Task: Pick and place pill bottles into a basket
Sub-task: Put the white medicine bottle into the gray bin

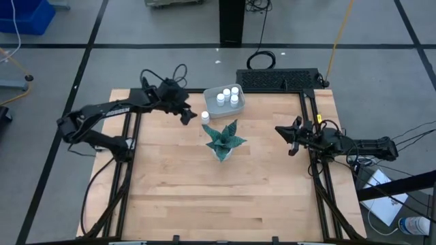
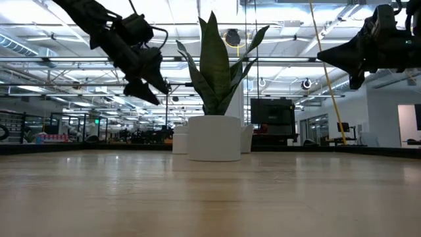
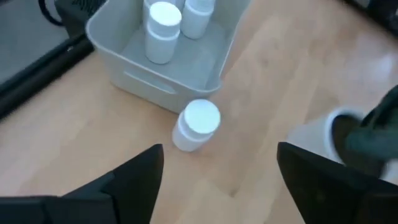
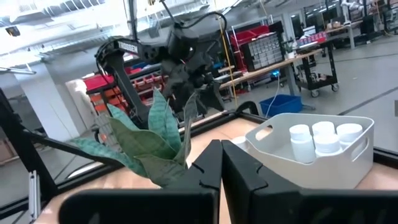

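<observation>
The pale grey basket [image 1: 212,103] stands at the table's far middle with several white pill bottles [image 1: 227,96] upright in it. One more white bottle [image 1: 205,117] stands on the table just outside the basket's near-left corner; it also shows in the left wrist view [image 3: 195,124]. My left gripper [image 1: 188,116] is open and empty, raised above the table just left of that bottle. My right gripper [image 1: 291,137] is shut and empty, raised over the table's right side.
A green spiky plant in a white pot [image 1: 223,141] stands at the table's middle, just near of the loose bottle. A black keyboard-like panel [image 1: 278,79] lies along the far right edge. Bare wooden table [image 1: 204,197] stretches across the near half.
</observation>
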